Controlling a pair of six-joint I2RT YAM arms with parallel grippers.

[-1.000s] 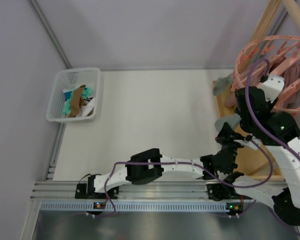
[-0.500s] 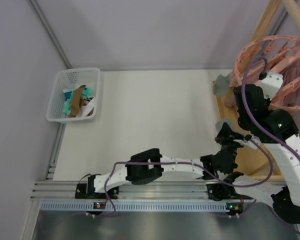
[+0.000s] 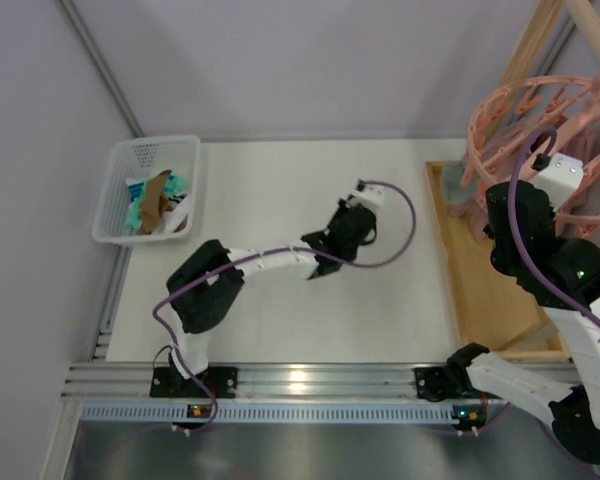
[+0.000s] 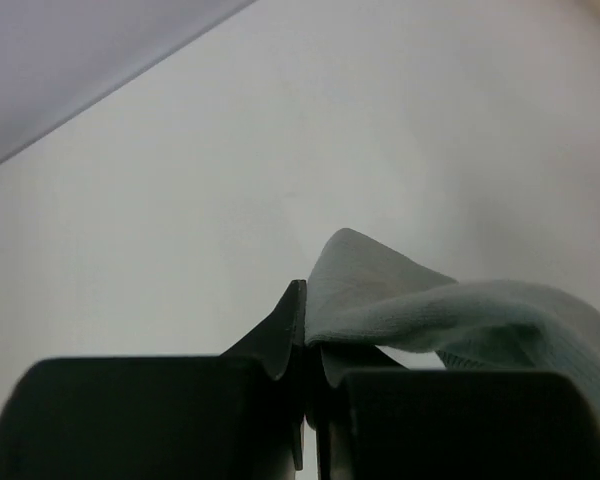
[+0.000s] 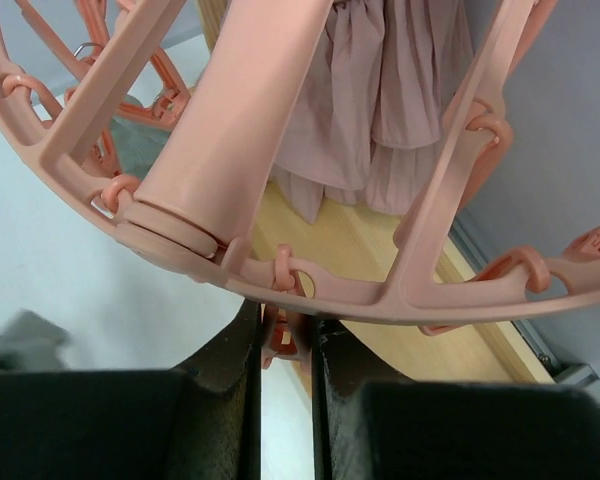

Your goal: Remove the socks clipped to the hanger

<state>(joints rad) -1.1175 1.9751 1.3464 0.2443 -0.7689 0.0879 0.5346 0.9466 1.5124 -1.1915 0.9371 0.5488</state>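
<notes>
My left gripper point(image 4: 307, 340) is shut on the edge of a grey-green sock point(image 4: 460, 310) and holds it over the middle of the table point(image 3: 280, 190); in the top view this gripper point(image 3: 342, 238) hides the sock. The salmon-pink hanger point(image 3: 525, 100) hangs at the far right from a wooden frame. My right gripper point(image 5: 286, 335) is under the hanger's ring point(image 5: 400, 295), with its jaws pressed on a pink clip point(image 5: 283, 338). In the top view the right gripper point(image 3: 500, 215) is at the ring's near edge. A grey-green piece point(image 3: 467, 205) shows under the ring.
A white basket point(image 3: 115, 190) at the far left holds several socks, mint-green, brown and white. A wooden tray base point(image 3: 485, 290) lies under the hanger at the right. Pink pleated cloth point(image 5: 380, 90) hangs behind the ring. A metal rail point(image 3: 280, 380) runs along the near edge.
My left arm has swung from beside the right arm's base out to the middle of the table, carrying the sock. The lower grey sock near the hanger's left edge has left its place. The right gripper rose slightly.
</notes>
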